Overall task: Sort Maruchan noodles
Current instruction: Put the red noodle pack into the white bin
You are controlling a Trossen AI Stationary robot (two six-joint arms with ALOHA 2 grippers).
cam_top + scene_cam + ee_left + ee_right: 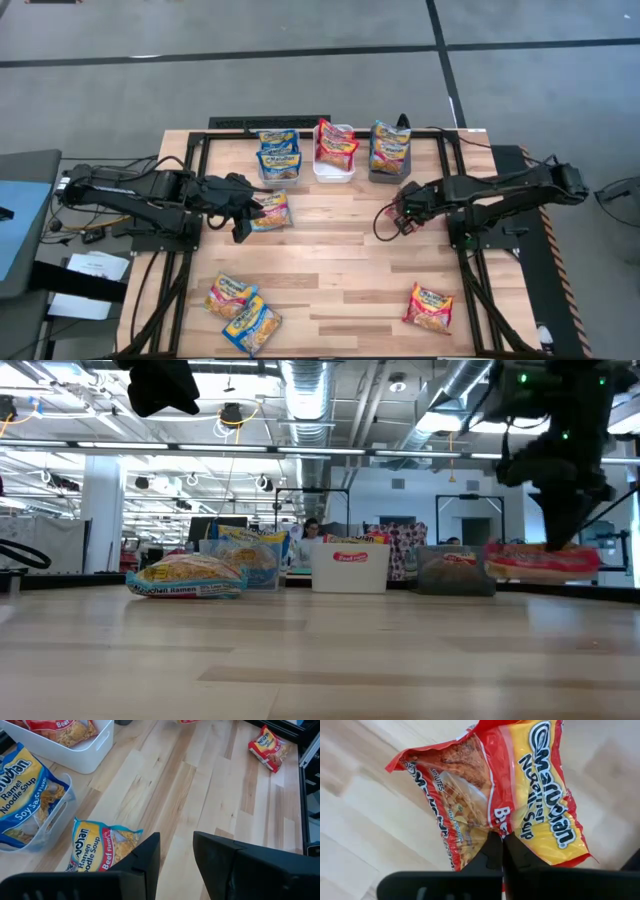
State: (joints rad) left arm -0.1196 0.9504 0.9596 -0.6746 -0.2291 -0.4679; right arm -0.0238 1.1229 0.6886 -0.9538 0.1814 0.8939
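Note:
My right gripper (403, 210) is shut on a red-and-yellow Maruchan noodles packet (520, 790), which hangs under it right of the table's middle (540, 560). My left gripper (176, 852) is open above the table's left half with nothing between its fingers. A blue-and-orange packet (272, 210) lies flat on the wood just beside it. Two more packets (240, 308) lie near the front left, and a red one (430, 305) near the front right. My right gripper pinches the red packet's wrapper (496, 827) between its two fingertips, near the middle of its upper face. The fingers come from above, pointing steeply down. The packet hangs about level below them, clear of the table.
Along the far edge stand three small bins: a clear one (280, 172) with blue packets, a white one (333, 172) with red packets, and a dark one (390, 172) with blue-and-orange packets. Bare wood lies in the table's middle and front centre.

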